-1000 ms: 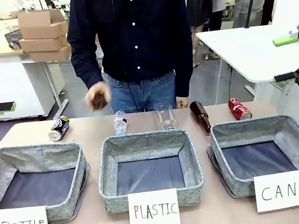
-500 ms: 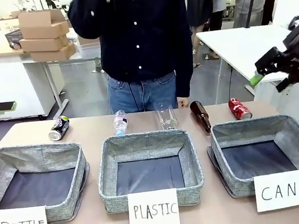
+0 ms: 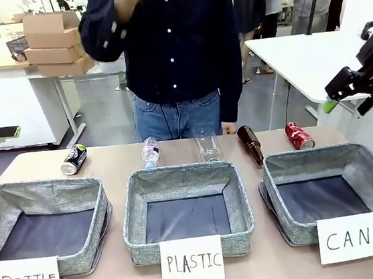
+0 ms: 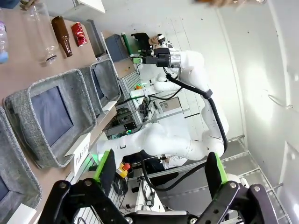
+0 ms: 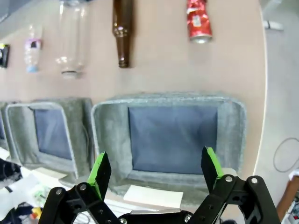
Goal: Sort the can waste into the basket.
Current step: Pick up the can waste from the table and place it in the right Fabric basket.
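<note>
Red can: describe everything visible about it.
The red can is a small metal drink can, red with white marks and a silver end. It lies on its side on the table, just beyond the far rim of the CAN basket and apart from it, right of the brown bottle. Only the table touches it.

Bright, even indoor light falls from overhead. Shadows are soft, with only a thin dark rim under the CAN basket (image 3: 313, 157) on the table (image 3: 108, 163). The front view is crisp, except for the person's raised hand (image 3: 129, 1) and the right gripper (image 3: 350, 96), both smeared. The basket's dark lining swallows detail. Both wrist views bow straight lines toward the edges — the table's side curves in the right wrist view — and the white wall (image 4: 261, 70) in the left wrist view looks washed out.
</note>
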Controlling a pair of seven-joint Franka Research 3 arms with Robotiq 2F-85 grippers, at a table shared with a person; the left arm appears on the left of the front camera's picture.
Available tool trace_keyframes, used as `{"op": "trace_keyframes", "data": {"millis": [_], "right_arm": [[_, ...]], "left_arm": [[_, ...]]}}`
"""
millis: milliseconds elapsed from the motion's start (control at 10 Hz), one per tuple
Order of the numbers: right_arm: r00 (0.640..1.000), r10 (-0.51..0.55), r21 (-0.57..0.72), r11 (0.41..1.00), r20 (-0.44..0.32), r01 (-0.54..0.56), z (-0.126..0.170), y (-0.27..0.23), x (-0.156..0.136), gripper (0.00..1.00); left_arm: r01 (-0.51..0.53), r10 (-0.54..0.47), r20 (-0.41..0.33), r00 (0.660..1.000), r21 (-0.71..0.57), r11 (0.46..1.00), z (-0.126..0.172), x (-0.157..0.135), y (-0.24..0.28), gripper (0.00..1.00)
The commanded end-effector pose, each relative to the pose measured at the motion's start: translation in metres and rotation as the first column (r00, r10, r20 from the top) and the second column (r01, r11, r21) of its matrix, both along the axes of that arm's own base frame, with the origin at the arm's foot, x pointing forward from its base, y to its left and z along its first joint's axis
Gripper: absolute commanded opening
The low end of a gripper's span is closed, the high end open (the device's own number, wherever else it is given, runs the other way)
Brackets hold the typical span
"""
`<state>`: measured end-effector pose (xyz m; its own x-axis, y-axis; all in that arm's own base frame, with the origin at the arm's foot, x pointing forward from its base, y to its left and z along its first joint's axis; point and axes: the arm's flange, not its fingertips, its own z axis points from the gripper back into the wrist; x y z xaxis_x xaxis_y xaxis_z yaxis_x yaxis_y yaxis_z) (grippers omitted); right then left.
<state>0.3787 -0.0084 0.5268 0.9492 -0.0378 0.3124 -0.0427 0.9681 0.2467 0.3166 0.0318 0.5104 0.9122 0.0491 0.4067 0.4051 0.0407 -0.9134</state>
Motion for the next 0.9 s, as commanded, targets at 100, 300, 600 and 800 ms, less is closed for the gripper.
{"op": "trace_keyframes", "data": {"millis": [100, 300, 600, 800], "right_arm": [[0.995, 0.023, -0.069, 0.997, 0.092, -0.017, -0.004, 0.008, 0.062, 1.0], [0.991, -0.055, -0.12, 0.99, 0.125, 0.07, -0.024, 0.003, 0.153, 1.0], [0.991, -0.118, -0.196, 0.975, -0.06, 0.104, -0.087, -0.02, 0.241, 1.0], [0.989, -0.1, -0.246, 0.967, -0.107, 0.072, -0.12, -0.031, 0.265, 1.0]], "left_arm": [[0.001, -0.001, 0.027, 1.0, -0.02, 1.0, 0.002, 0.0, -0.002, 1.0], [0.001, -0.001, 0.027, 1.0, -0.02, 1.0, 0.002, 0.0, -0.002, 1.0], [0.001, -0.001, 0.027, 1.0, -0.02, 1.0, 0.002, 0.0, -0.002, 1.0], [0.001, -0.001, 0.027, 1.0, -0.02, 1.0, 0.002, 0.0, -0.002, 1.0]]}}
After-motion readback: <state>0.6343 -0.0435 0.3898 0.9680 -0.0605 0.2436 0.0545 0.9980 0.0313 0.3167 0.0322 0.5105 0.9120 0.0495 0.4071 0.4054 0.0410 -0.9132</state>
